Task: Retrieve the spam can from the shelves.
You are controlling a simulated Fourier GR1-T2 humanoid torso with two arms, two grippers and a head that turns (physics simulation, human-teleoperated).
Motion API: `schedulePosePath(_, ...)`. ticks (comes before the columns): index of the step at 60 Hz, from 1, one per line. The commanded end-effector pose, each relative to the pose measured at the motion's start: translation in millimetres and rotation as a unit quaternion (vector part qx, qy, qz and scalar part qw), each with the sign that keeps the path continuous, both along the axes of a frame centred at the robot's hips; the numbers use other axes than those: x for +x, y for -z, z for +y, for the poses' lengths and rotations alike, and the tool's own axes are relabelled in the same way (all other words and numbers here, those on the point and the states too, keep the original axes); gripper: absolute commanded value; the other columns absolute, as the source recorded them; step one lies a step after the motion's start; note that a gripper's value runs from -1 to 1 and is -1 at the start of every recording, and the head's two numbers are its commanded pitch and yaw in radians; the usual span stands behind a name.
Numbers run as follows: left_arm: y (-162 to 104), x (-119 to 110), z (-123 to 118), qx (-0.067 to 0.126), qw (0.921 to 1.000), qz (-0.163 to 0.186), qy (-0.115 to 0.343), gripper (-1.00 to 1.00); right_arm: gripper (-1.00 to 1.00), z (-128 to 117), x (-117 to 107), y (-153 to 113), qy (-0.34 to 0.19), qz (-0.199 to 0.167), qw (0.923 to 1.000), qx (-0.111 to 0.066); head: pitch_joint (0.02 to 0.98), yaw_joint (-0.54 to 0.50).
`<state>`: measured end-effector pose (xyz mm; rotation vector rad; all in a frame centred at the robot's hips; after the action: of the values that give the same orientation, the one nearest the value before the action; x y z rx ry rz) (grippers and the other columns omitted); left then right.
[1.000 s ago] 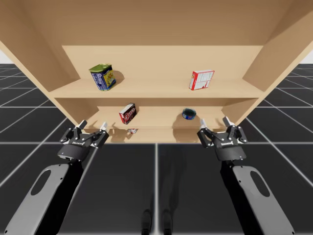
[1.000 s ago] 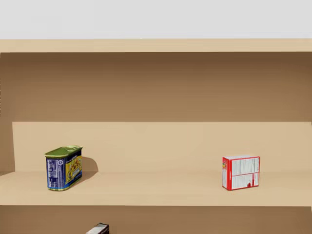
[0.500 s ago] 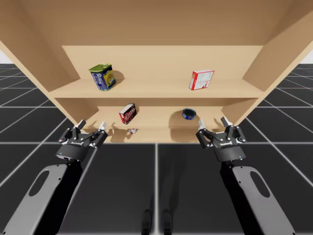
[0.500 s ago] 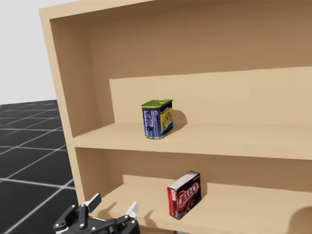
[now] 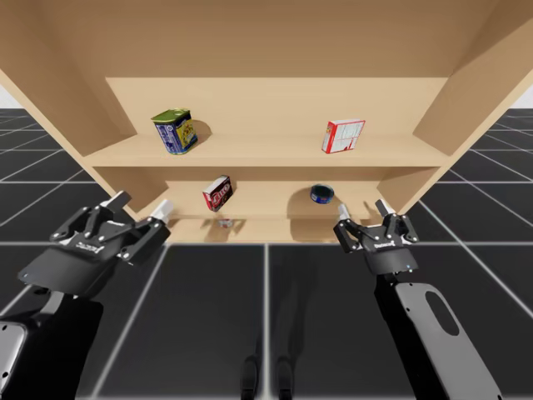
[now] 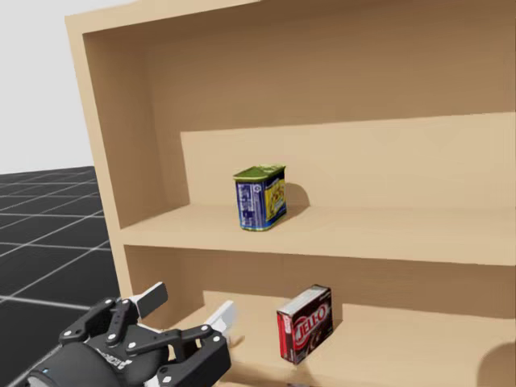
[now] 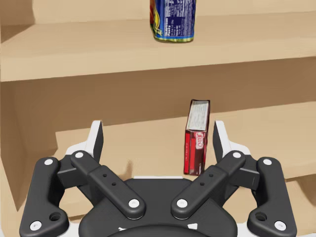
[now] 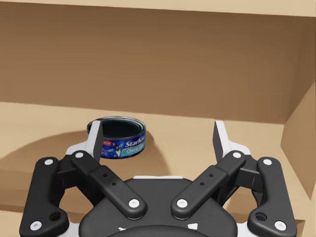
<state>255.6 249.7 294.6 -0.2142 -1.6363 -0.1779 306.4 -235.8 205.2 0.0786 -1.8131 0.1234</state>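
Blue-and-yellow with green lid: located can [image 5: 175, 131] upright on upper shelf [image 5: 266, 150], above and well ahead of left gripper [image 5: 141, 204]. Found no contact with either gripper.

Checked left gripper: found fingers [image 7: 95, 140] spread wide with nothing between them, held at about lower shelf [image 5: 266, 206] height, short of the shelf front. Noted red box [image 7: 197, 143] standing on lower shelf ahead of it, in line with the gap between the fingers, well below can.

Checked right gripper [image 5: 363, 208]: likewise spread, holding nothing. Noted blue tin [image 8: 117, 137] on lower shelf ahead of it, off toward one finger. Noted white box [image 5: 343, 135] on upper shelf, above and ahead of right gripper, well apart from can.

Judged progress: early. Nothing grasped, nothing lifted, nothing drawn out. Reckoned approach at most begun, with left gripper the nearer to can.

Remaining, by this assessment: raise left gripper to upper-shelf height, advance until fingers flank can, pinch its sides, lift clear, withdraw past shelf front. Flagged red box as nearest obstacle below that path, and can's depth on the shelf as a reach concern.
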Motion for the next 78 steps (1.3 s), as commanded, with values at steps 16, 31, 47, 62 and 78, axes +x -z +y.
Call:
schedulePosePath(16, -82.1, 22.3, -14.9, -0.015, 0.9993, -0.035, 0.008, -1.00, -1.00, -1.0, 1.6, 1.0, -0.007, 0.009, 0.9998, 0.014, 0.266, 0.35)
schedulePosePath(31, -83.8, 63.2, -28.8, -0.015, 0.9998, -0.010, 0.003, -1.00, -1.00, -2.2, 2.9, 1.9, -0.005, 0.009, 0.9998, 0.015, 0.264, 0.34)
schedulePosePath(47, -85.4, 105.9, -42.0, -0.041, 0.9990, 0.013, 0.013, -1.00, -1.00, -3.8, 2.7, 2.0, -0.004, 0.007, 0.9998, 0.016, 0.272, 0.33)
schedulePosePath(62, -81.0, 128.9, -43.7, -0.031, 0.9994, 0.015, -0.005, -1.00, -1.00, -6.4, 2.8, 1.8, -0.001, 0.007, 0.9998, 0.018, 0.278, 0.32)
schedulePosePath(78, -86.9, 109.7, -42.9, -0.028, 0.9995, -0.005, 0.010, 1.00, -1.00, -8.0, 2.8, 1.3, 0.001, 0.006, 0.9998, 0.018, 0.279, 0.31)
